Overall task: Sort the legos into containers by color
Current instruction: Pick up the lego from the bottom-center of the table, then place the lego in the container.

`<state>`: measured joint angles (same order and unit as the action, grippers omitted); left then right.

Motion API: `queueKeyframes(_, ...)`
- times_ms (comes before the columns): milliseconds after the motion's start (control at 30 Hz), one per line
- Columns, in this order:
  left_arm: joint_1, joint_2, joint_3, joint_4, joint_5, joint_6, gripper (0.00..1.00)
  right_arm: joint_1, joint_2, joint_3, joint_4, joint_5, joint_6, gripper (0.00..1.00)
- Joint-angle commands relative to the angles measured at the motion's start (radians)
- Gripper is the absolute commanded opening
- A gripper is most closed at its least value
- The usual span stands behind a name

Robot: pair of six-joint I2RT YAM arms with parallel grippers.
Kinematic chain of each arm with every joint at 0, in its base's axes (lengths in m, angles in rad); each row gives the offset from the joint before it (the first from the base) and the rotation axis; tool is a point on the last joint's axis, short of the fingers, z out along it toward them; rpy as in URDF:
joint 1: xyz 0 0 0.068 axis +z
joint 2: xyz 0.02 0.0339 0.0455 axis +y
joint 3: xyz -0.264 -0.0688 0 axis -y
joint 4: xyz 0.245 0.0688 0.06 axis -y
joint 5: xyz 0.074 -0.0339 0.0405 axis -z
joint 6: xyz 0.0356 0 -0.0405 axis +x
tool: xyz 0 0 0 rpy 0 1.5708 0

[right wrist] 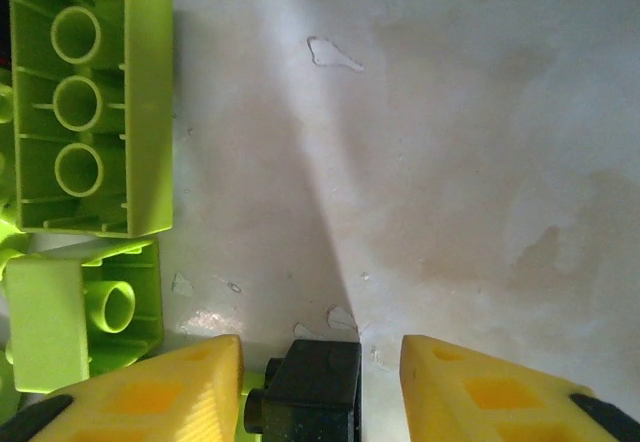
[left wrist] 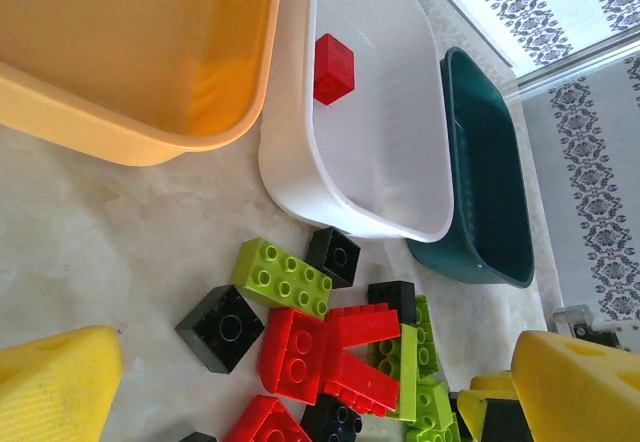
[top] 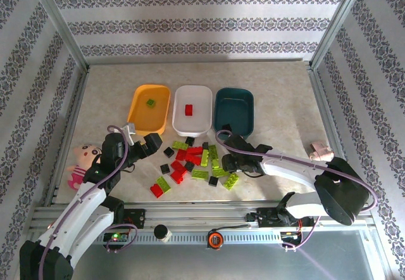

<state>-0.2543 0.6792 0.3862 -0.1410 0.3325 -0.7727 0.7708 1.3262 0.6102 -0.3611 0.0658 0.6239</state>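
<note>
The right gripper (right wrist: 320, 347) has its yellow fingers partway closed around a small black studded plastic brick (right wrist: 310, 387). One finger sits close against the brick and the other stands just clear of it. To one side of that hand lie lime green bricks (right wrist: 90, 102). The left gripper (left wrist: 315, 342) is spread wide and holds nothing, at the edge of the loose pile of red, lime and black bricks (top: 190, 163). Beyond its fingertips, the shallow orange-yellow plastic tray (top: 140, 112) holds one lime brick (top: 150, 102) and the white tray (left wrist: 400, 112) holds one red brick (left wrist: 333, 67). The dark teal tray (left wrist: 490, 162) stands just beside the white one.
</note>
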Motion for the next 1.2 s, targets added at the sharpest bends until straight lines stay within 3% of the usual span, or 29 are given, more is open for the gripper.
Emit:
queueKeyframes(0, 0.001, 0.005, -0.009, 0.040, -0.009, -0.008, 1.00, 0.014, 0.017, -0.020, 0.010, -0.023, -0.003, 0.43)
queueKeyframes(267, 0.001, 0.008, -0.005, 0.027, -0.018, 0.008, 1.00, -0.023, -0.054, -0.015, -0.009, -0.017, -0.028, 0.25)
queueKeyframes(500, 0.001, 0.010, 0.006, 0.023, -0.020, 0.023, 1.00, -0.172, -0.150, 0.160, -0.059, -0.012, -0.146, 0.21)
queueKeyframes(600, 0.001, 0.014, 0.009, 0.028, -0.021, 0.024, 1.00, -0.256, -0.065, 0.279, -0.010, -0.015, -0.190, 0.21)
queueKeyframes(733, 0.001, 0.026, 0.015, 0.012, -0.018, 0.030, 1.00, -0.331, 0.162, 0.468, 0.025, 0.001, -0.232, 0.21)
queueKeyframes(933, 0.004, 0.028, 0.026, -0.043, -0.015, 0.048, 1.00, -0.380, 0.496, 0.717, 0.012, 0.035, -0.257, 0.20)
queueKeyframes(1067, 0.003, 0.014, 0.019, -0.063, -0.023, 0.048, 1.00, -0.399, 0.605, 0.803, 0.008, 0.055, -0.240, 0.21)
queueKeyframes(1167, 0.004, 0.009, 0.014, -0.071, -0.032, 0.049, 1.00, -0.404, 0.650, 0.840, 0.001, 0.050, -0.226, 0.29)
